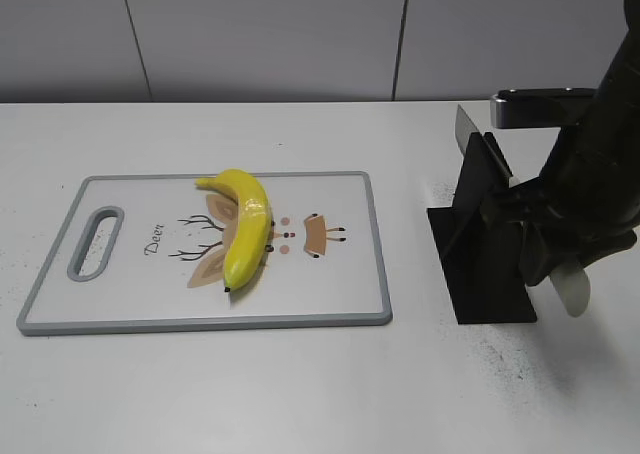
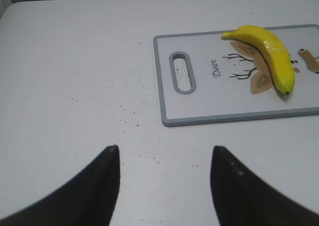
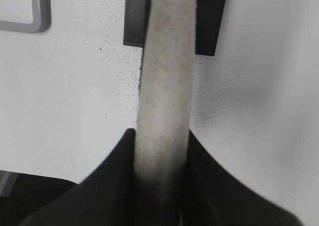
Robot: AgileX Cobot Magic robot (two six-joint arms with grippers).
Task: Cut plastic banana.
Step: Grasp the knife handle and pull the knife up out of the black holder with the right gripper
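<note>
The plastic banana (image 1: 245,229) is glossy yellow and curved, and lies on the white cutting board (image 1: 340,294) near its middle. It also shows in the left wrist view (image 2: 269,54). My left gripper (image 2: 164,149) is open and empty above bare table, in front of the board's handle end (image 2: 182,71). My right gripper (image 3: 162,136) is shut on the pale knife handle (image 3: 167,81). The knife sits in a black stand (image 1: 480,264), with its blade (image 1: 466,131) sticking up behind. The handle's end (image 1: 572,289) pokes out below the right gripper (image 1: 545,239).
The board has a grey rim, a slot handle (image 1: 96,242) at its left end and a deer drawing. The stand is right of the board on the white table (image 1: 250,394), whose surface has dark specks. A grey wall runs behind.
</note>
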